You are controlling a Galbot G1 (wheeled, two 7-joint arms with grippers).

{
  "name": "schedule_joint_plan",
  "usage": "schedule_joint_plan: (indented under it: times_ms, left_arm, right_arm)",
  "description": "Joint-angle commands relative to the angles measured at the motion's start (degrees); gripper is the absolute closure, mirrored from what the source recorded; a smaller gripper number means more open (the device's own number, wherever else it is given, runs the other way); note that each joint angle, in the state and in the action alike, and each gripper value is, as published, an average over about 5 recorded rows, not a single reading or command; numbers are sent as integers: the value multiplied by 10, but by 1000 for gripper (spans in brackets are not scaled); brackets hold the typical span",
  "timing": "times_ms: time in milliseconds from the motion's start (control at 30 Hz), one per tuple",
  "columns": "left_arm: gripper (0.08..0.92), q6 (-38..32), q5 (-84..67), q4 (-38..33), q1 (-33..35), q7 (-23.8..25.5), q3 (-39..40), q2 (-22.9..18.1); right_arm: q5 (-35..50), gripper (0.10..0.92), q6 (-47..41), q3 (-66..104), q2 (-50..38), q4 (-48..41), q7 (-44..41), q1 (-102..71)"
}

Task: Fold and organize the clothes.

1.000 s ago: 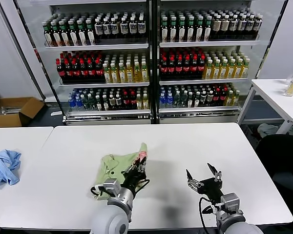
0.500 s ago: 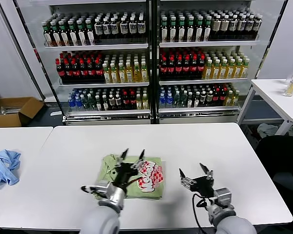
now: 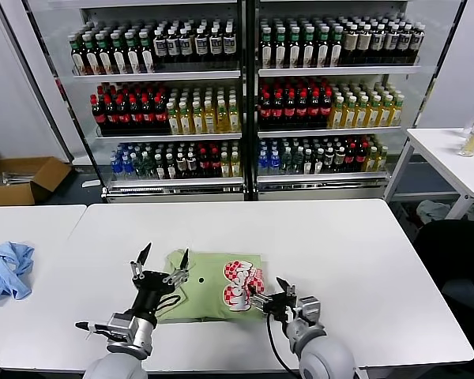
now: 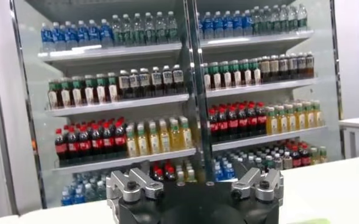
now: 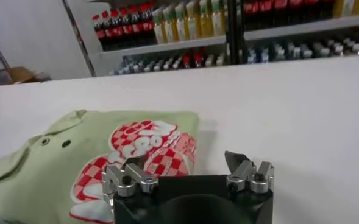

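Fingers apart on both: left gripper (image 3: 162, 264) over the near-left edge of the light green short-sleeved cotton shirt (image 3: 209, 276), right gripper (image 3: 272, 294) at its near-right corner, neither holding it. Shirt lies mid white table (image 3: 340, 237), folded into a flat rectangle, checkered print up. Folding looks mostly done; tidying or placing probably remains.

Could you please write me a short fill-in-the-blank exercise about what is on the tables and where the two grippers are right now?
1. The light green shirt lies on the ______ table.
2. Its checkered print is red and ______.
3. The right gripper sits by the shirt's print, holding ______.
4. The left gripper is open, and the blue garment lies on the ______ table.

Missing words: white; white; nothing; neighbouring
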Motion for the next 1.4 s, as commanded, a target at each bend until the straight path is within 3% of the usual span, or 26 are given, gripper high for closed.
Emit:
schedule_joint_plan:
  times_ms: [33,533,800,967,1200,1400]
  left_arm:
    - [177,-22,32,-9,34,13,-36,15]
    - [177,-39,35,4,26,14,-35,15]
    - [177,-58,42,25,15,15,-33,18]
    - [177,-84,66,47,5,18,-24,14]
    - [177,-123,111,81,-10,21,-8,4]
    - [177,-150,138,94,-8,15,-14,3]
  right_arm:
    - [46,267,-7,-41,27,-71,2,45]
    - [32,683,7,-22,23,-33,-6,41]
    - [-11,887,6,76,-65,41,-40,29]
    - [-26,896,13,128,-110,19,-67,14]
    - [-116,890,58,103,-70,-27,-73,16]
    - [-144,753,83,99,-60,-13,-49,2]
